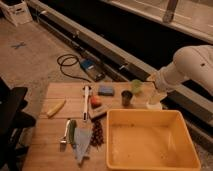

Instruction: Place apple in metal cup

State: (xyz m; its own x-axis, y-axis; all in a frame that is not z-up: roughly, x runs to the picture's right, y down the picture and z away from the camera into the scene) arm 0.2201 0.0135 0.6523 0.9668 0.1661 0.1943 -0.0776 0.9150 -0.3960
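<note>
The wooden bench (45,150) carries a big yellow tub (145,112) at its near right corner. A white arm (192,65) reaches in from the right above the tub's far rim. Its claw (154,97) hangs just behind that rim, and I cannot tell whether it is wide or narrow. It carries no fruit that I can see. The metal cup (127,97) stands upright just behind the tub's far left corner. The apple (96,101) lies on the bench, left of that corner and apart from the cup. By my judgement nothing is done yet: grasp, carry and drop all remain.
</note>
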